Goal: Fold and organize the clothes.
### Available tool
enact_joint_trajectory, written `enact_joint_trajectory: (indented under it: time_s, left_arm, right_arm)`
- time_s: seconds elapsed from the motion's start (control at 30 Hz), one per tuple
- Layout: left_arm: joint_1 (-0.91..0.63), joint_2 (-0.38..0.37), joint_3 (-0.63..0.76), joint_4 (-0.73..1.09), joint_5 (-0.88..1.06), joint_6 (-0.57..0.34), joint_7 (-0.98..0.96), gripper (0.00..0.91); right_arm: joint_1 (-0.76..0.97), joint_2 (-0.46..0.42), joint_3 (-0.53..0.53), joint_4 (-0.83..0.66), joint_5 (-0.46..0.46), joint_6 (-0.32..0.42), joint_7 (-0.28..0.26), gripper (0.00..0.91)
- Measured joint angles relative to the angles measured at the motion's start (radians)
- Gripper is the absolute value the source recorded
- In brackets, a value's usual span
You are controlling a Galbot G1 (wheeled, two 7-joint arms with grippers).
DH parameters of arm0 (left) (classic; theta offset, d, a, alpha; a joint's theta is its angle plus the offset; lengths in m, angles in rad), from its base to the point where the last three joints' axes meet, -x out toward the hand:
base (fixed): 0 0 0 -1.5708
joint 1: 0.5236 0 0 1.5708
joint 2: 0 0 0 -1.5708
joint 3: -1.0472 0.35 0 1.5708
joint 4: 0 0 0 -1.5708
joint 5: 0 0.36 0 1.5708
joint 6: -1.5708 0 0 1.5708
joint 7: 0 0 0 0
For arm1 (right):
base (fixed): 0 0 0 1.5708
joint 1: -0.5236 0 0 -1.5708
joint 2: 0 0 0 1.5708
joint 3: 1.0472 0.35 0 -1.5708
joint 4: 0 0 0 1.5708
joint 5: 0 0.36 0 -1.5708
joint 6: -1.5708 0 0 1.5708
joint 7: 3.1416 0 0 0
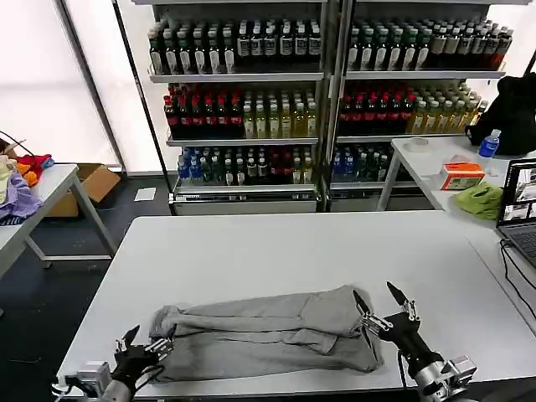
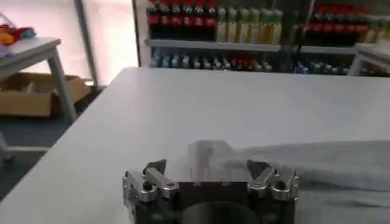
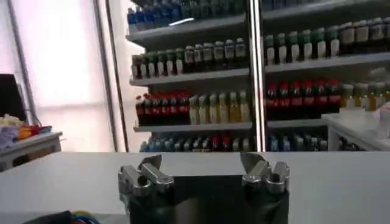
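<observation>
The grey shirt (image 1: pixel 268 333) lies as a long folded band on the tabletop (image 1: pixel 276 243), stretched from one gripper to the other. Its left end sits just ahead of the left gripper (image 1: pixel 141 347), whose fingers stand apart and empty, the cloth showing between them in the left wrist view. Its right end lies just beside the right gripper (image 1: pixel 385 308), also spread and empty. Only the left gripper seems posed to pinch its end, probably for the next fold.
</observation>
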State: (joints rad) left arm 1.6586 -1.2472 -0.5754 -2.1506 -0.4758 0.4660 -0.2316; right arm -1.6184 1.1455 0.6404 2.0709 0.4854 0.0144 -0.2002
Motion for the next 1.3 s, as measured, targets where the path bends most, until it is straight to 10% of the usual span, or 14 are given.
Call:
enact_joint_trajectory:
  time_s: [0.87, 1.3]
  left_arm:
    - [-0.050, -0.120, 0.128, 0.097, 0.169, -0.176, -0.130, 0.010]
    - [-0.066, 0.067, -0.149, 0.167, 0.054, -0.193, 0.053, 0.000]
  right_arm:
    - [-0.021, -0.006, 0.008, -0.005, 0.038, 0.053, -0.011, 0.907]
    - [-0.010, -0.021, -0.002, 0.006, 0.048, 0.044, -0.007, 0.907]
